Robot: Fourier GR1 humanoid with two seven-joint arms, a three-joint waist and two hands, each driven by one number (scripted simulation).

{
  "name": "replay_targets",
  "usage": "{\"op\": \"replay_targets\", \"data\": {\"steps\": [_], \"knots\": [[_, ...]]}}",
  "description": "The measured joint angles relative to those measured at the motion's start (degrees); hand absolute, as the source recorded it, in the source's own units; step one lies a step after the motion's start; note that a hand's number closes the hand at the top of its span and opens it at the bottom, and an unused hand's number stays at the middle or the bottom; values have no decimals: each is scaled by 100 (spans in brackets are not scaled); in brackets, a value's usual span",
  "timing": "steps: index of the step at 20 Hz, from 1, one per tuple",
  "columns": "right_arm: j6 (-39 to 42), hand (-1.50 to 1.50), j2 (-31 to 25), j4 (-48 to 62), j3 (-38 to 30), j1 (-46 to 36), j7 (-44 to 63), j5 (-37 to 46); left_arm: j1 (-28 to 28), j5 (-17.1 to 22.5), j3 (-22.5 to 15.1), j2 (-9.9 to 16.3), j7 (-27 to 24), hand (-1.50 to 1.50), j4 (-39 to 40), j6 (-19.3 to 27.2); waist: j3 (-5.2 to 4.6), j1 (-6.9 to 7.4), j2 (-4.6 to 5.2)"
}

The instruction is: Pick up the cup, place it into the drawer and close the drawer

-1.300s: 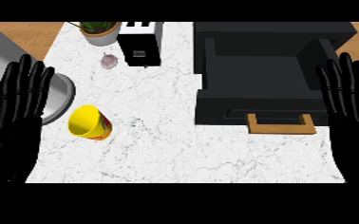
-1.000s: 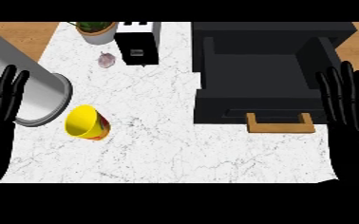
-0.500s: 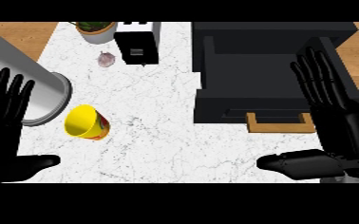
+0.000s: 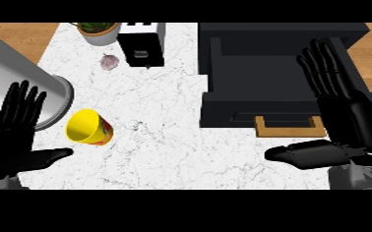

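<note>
While both hands are hovering with fingers spread and holding nothing, the cup (image 4: 88,127) is standing upright on the marble counter (image 4: 160,128), its yellow mouth facing up. It is sitting just right of the left hand (image 4: 22,128), near the thumb, and well apart from the right hand (image 4: 335,103), which is hanging over the open drawer (image 4: 280,83) and its wooden handle (image 4: 289,127). The left hand is plainly the nearer one, so the pick likely falls to it, with a short reach rightward. The drawer is lying well to the cup's right, across bare counter.
</note>
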Motion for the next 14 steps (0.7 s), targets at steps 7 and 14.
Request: {"op": "replay_targets", "data": {"steps": [7,14], "knots": [[47,-150,-20,87,-134,-72,-117,22,-176,-313,183,146,-781,-150,1372,-142,-1,-9,0],[146,-150,-114,131,-336,-278,19,-173,-521,-654,296,316,-1852,-150,3122,-283,-2,-19,1]]}}
